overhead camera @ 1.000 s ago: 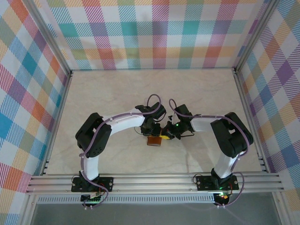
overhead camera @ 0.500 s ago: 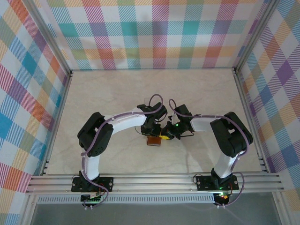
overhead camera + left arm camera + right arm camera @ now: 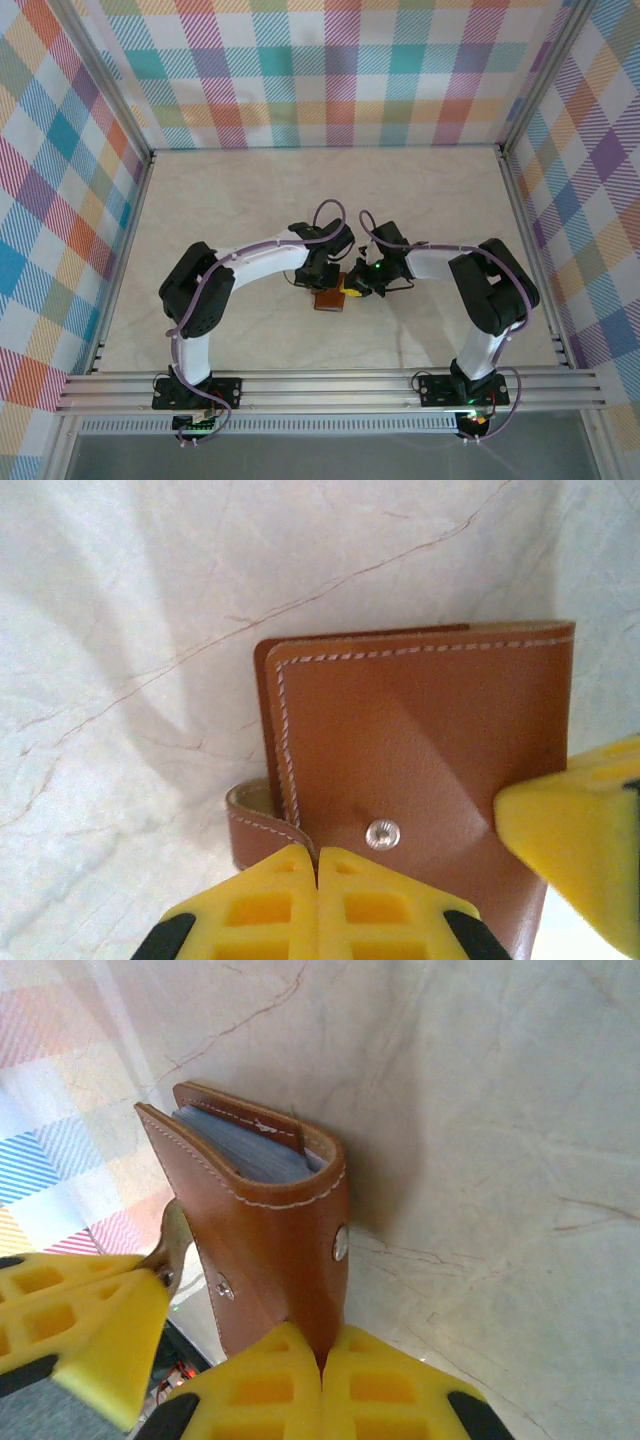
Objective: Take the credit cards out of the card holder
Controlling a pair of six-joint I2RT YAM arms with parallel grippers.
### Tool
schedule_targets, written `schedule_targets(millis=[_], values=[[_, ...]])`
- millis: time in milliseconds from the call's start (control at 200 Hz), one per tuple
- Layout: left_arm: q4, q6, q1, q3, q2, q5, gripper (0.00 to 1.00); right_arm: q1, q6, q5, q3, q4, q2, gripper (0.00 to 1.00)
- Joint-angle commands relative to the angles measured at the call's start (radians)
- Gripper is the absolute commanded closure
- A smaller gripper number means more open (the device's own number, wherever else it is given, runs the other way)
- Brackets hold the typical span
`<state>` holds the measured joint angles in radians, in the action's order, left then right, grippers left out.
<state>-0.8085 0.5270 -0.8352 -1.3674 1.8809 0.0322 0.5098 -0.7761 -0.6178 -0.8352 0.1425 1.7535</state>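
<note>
— While your left hand (image 3: 318, 880) is pinching the snap tab (image 3: 262, 830), what's the right hand (image 3: 322, 1375) doing?
— Pinching the card holder (image 3: 270, 1250) at mid-tabletop (image 3: 480, 1160), credit cards (image 3: 245, 1155) sitting inside; you're wanting a slow outward peel.

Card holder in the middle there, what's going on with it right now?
Both arms meet at the brown card holder. The right gripper is shut on one edge, and the left gripper looks shut on its snap tab. The holder is folded; pale edges, probably the credit cards, sit inside it, not yet pulled out.
</note>
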Motion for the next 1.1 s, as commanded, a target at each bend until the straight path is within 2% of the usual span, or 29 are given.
schedule_targets(millis=[0,150,350,660,830,940,1095], values=[[-0.002,0.005,0.028,0.053,-0.081,-0.007,0.97,-0.006,0.059,0.082,-0.039,0.136,-0.005,1.00],[0.078,0.022,0.068,0.129,-0.129,-0.118,0.98,-0.005,0.112,0.136,-0.094,0.252,-0.019,0.91],[0.165,0.044,0.105,0.220,-0.163,-0.217,0.98,0.012,0.139,0.198,-0.164,0.373,-0.035,0.67],[0.350,0.051,0.199,0.399,-0.220,-0.370,0.98,0.132,0.127,0.425,-0.345,0.608,-0.020,0.42],[0.439,0.024,0.255,0.464,-0.225,-0.455,0.99,0.227,0.162,0.517,-0.490,0.728,0.054,0.27],[0.462,0.008,0.289,0.477,-0.213,-0.500,0.99,0.265,0.174,0.558,-0.563,0.784,0.112,0.16],[0.479,-0.008,0.317,0.493,-0.199,-0.542,0.99,0.298,0.178,0.614,-0.631,0.829,0.176,0.06]])
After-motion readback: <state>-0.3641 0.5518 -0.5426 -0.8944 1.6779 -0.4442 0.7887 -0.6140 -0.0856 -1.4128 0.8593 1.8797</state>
